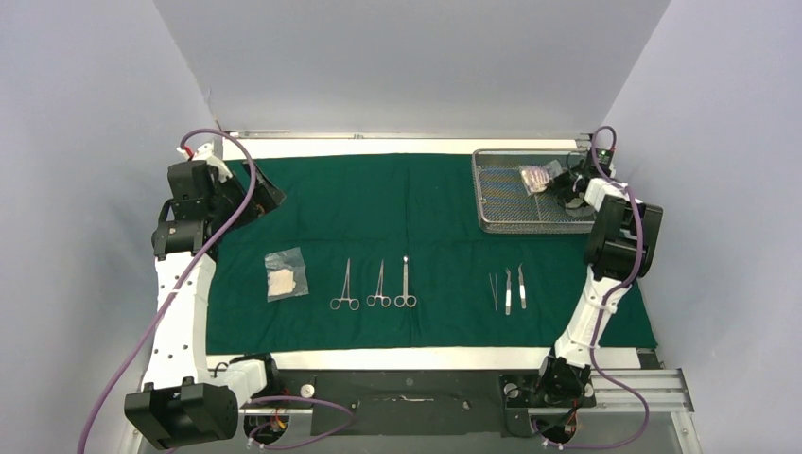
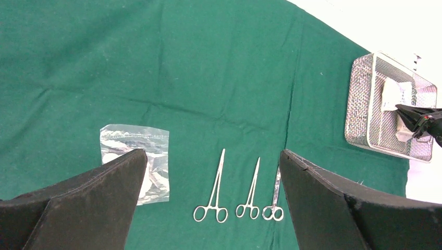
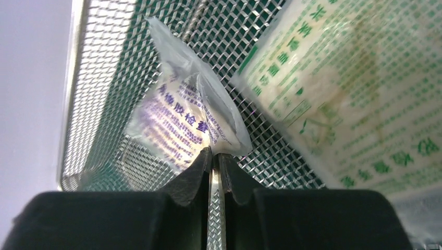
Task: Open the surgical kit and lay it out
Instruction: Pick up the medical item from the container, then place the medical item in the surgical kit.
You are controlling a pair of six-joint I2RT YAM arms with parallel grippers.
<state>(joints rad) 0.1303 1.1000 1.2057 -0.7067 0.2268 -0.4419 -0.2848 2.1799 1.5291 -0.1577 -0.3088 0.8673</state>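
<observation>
The dark green drape [image 1: 416, 203] lies spread over the table. On it lie a clear gauze packet [image 1: 285, 274], three ring-handled forceps [image 1: 378, 286] in a row and three tweezers [image 1: 508, 289]. The wire-mesh tray [image 1: 492, 194] stands at the back right. My right gripper [image 3: 215, 151] is inside the tray, shut on the edge of a clear gauze packet with purple print [image 3: 180, 122]; a second packet with green print [image 3: 354, 88] lies beside it. My left gripper [image 2: 211, 161] is open and empty, raised over the drape's left side, above the forceps [image 2: 211, 195] and the laid-out packet [image 2: 136, 156].
The tray [image 2: 365, 104] shows at the right of the left wrist view, with my right gripper [image 2: 419, 117] in it. A bare white table strip [image 1: 378, 357] runs along the drape's front edge, another along the back. Grey walls stand on three sides.
</observation>
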